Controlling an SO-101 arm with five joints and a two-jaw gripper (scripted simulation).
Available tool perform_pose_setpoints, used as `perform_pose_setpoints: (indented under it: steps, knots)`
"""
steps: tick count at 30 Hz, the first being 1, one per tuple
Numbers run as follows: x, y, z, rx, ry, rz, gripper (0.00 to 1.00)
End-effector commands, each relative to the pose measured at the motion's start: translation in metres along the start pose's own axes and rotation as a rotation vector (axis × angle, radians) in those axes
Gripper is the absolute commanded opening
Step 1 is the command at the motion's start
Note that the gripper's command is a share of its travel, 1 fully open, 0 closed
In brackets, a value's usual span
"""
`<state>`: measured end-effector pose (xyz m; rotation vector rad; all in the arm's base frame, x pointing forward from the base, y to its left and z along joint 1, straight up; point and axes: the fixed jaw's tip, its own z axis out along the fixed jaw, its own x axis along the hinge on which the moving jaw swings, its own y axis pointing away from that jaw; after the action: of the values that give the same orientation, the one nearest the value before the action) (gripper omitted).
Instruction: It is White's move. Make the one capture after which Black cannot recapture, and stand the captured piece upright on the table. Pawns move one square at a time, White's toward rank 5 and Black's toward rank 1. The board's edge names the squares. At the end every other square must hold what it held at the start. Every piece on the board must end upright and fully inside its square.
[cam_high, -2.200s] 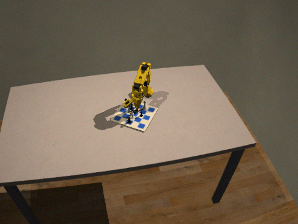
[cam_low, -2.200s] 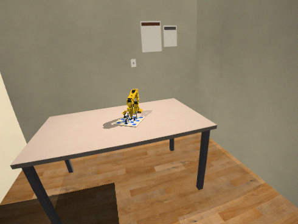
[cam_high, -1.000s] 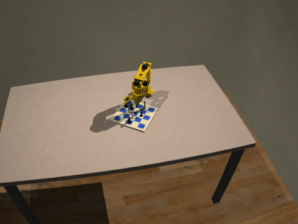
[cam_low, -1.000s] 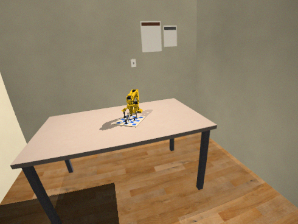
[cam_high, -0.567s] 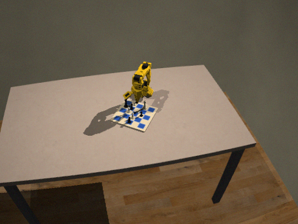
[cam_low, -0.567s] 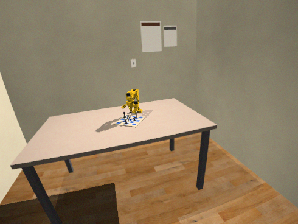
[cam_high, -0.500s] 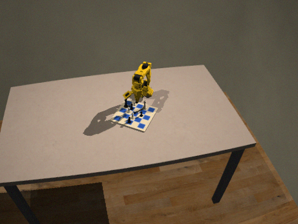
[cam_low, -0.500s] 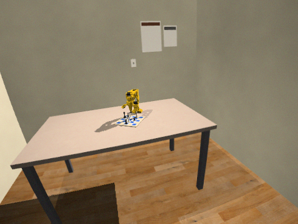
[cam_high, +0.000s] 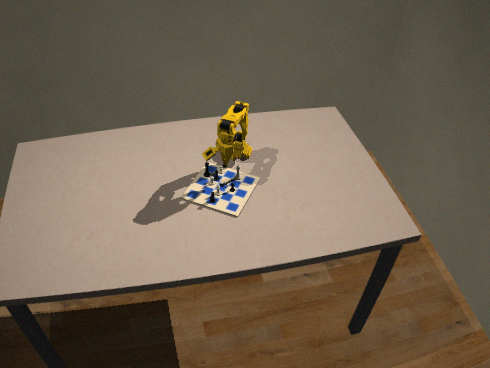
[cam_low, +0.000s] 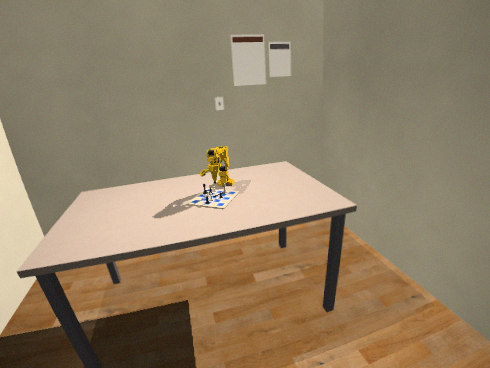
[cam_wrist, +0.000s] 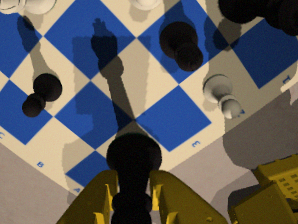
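My gripper (cam_high: 225, 163) (cam_low: 215, 180) (cam_wrist: 134, 176) is shut on a black piece (cam_wrist: 134, 152), base down, above the board's robot-side edge. The board (cam_high: 236, 213) (cam_wrist: 50, 161) is blue and cream. A tall white piece (cam_high: 238, 173) stands near that edge, hidden in the wrist view, probably behind the held piece. A tall black piece (cam_high: 207, 170) (cam_wrist: 245, 10), a small white piece (cam_high: 221, 170) (cam_wrist: 218, 90), a black piece (cam_high: 216, 175) (cam_wrist: 176, 40) and a black pawn (cam_high: 232, 187) (cam_wrist: 47, 87) stand upright.
Other pieces on the board are a white piece (cam_high: 211, 181) (cam_wrist: 145, 2), another white piece (cam_high: 218, 190) (cam_wrist: 37, 5) and a black piece (cam_high: 212, 198) (cam_low: 207, 200). The robot's base (cam_high: 244, 151) (cam_wrist: 280, 185) is close behind the board. Arm shadows cross the board and table.
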<state>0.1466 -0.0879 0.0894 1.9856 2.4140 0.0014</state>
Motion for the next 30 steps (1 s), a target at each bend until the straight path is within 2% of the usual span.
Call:
perform_pose_setpoints:
  steps: [1,7,15,17,24,30]
  knots:
    - [-0.002,-0.002,-0.002,-0.005,-0.004,0.004,0.0]
    - [-0.014,-0.015,-0.002,-0.003,-0.006,-0.006,0.0]
    - [-0.052,-0.058,-0.003,0.002,-0.014,-0.036,0.0]
    - [-0.052,-0.058,-0.003,0.002,-0.014,-0.036,0.0]
    - [-0.083,-0.093,-0.003,0.005,-0.039,-0.061,0.0]
    - [-0.092,-0.103,-0.003,0.008,-0.051,-0.068,0.0]
